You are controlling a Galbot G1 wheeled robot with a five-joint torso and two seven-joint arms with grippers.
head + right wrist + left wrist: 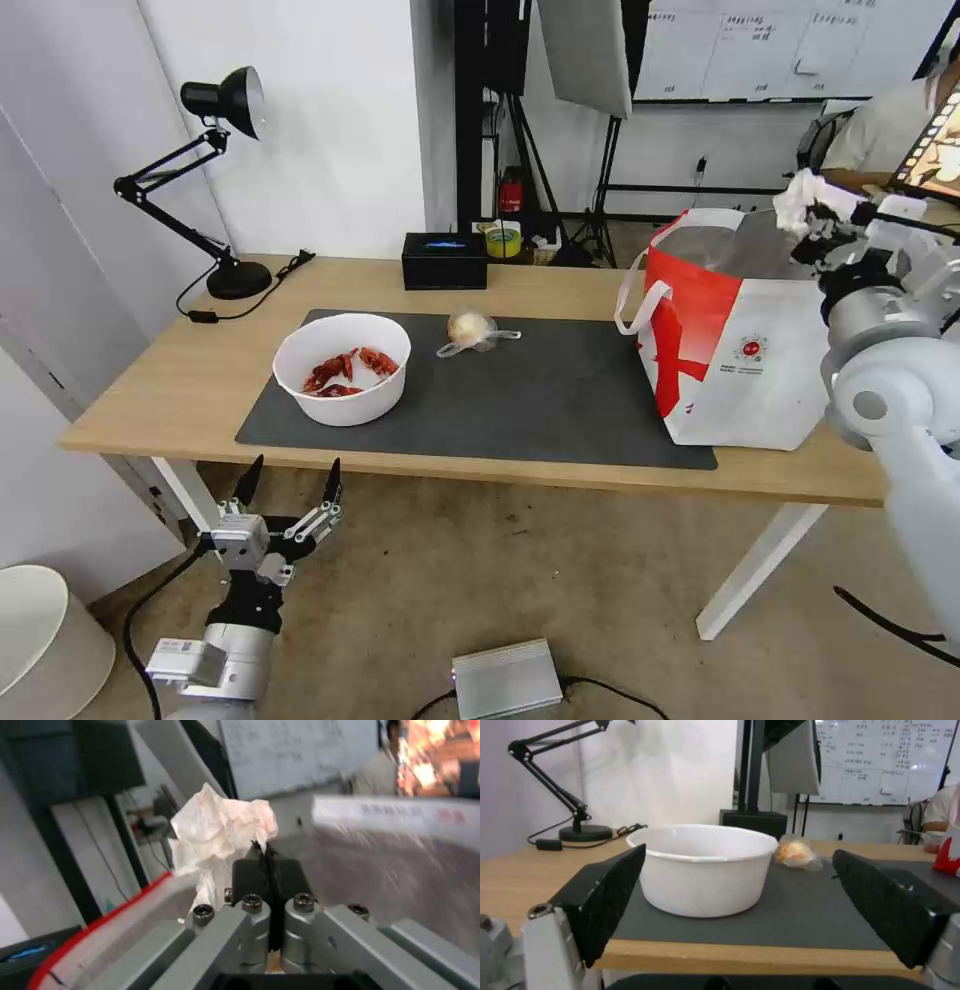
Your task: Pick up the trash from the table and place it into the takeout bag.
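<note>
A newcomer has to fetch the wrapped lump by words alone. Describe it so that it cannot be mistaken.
Start at the light-wood table and find the dark grey mat on it. Near the mat's far edge, between the white bowl of crayfish shells and the takeout bag, lies the wrapped lump. It is the small beige ball in clear crinkled wrap with a loose tail, and nothing touches it.

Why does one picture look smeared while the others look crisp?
Right wrist view: the bag's foil lining streaks with motion blur, while the tissue pinched in the right end effector looks sharper. Left wrist view: the bowl is fairly crisp, the whiteboard behind soft. Head view: evenly lit, sharp.
</note>
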